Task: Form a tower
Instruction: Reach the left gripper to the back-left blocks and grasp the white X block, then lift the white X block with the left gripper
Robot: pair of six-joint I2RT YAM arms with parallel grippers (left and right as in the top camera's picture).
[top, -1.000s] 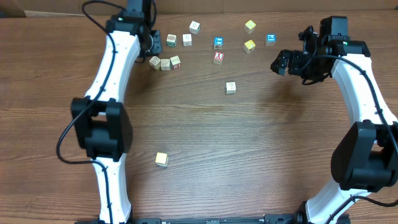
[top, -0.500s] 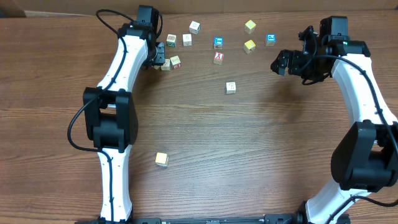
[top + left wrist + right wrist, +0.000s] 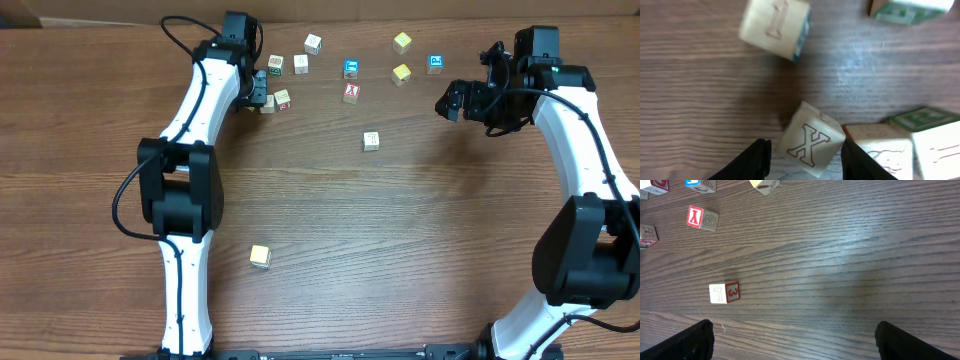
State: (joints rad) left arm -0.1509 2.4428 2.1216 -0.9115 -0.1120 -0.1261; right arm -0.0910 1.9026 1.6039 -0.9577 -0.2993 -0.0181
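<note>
- Now the left gripper (image 3: 259,93) has swung onto the cube cluster (image 3: 274,99), fingers (image 3: 757,160) widened either side of the X cube (image 3: 810,146); clamped or merely straddling, I cannot tell.
- Right gripper (image 3: 795,332) hangs spread wide, empty.
- No tower stands yet; likely the first pick.
- X cube: pale wood, square-edged, printed, tilted between the fingers.

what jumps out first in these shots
The left tool straddles a tilted X cube in the far-left cluster. Other cubes lie scattered along the far side, none stacked. The right tool hangs open at far right.
</note>
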